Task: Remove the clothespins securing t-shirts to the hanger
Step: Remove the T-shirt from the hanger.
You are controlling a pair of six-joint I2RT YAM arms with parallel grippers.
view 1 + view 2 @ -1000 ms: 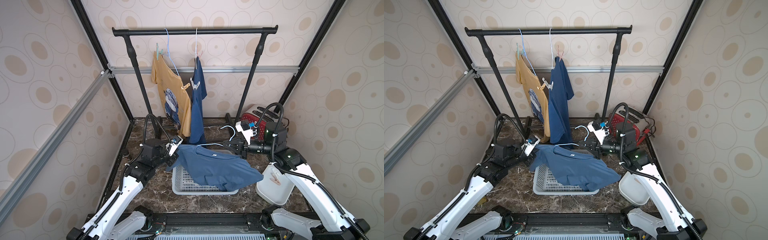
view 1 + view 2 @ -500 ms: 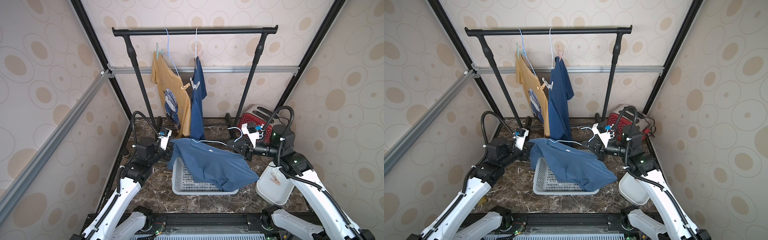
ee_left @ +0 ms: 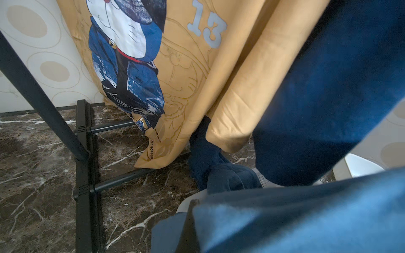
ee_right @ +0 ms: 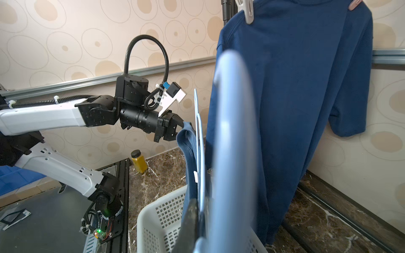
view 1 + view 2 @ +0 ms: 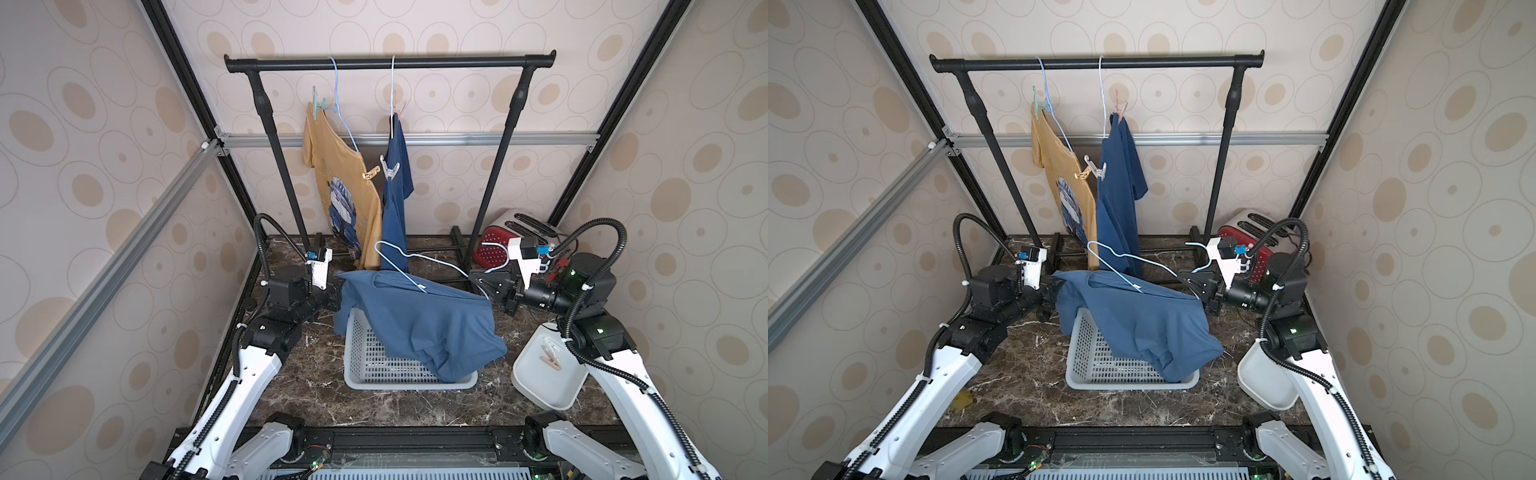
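Clothespins (image 5: pixel 388 168) hold two shirts on the rail (image 5: pixel 457 63) at the back of my cell. A teal pin (image 5: pixel 316 102) and a yellow pin (image 5: pixel 370 174) sit on the yellow shirt (image 5: pixel 332 162), and a pink pin (image 5: pixel 402 109) and a white pin (image 5: pixel 1098 169) on the navy shirt (image 5: pixel 397 208) beside it. Two loose pins (image 5: pixel 550 358) lie in the white bin (image 5: pixel 536 386) by my right arm.

In both top views the blue shirt (image 5: pixel 419 324) hangs stretched between my arms above the basket (image 5: pixel 374 374), its low corner sagging into it. My left gripper (image 4: pixel 183 126), seen from the right wrist, has its jaws pressed together on the shirt's edge. My right gripper (image 5: pixel 478 282) is clamped tight on the pale hanger (image 4: pixel 232 142) near its hook, which runs into the shirt's collar. That wrist view is blurred up close, so I cannot tell whether cloth is caught in the same pinch.

From the left wrist, the yellow shirt's hem hangs down by the rack foot (image 3: pixel 84 153). A red toaster (image 5: pixel 484 249) stands behind my right arm.
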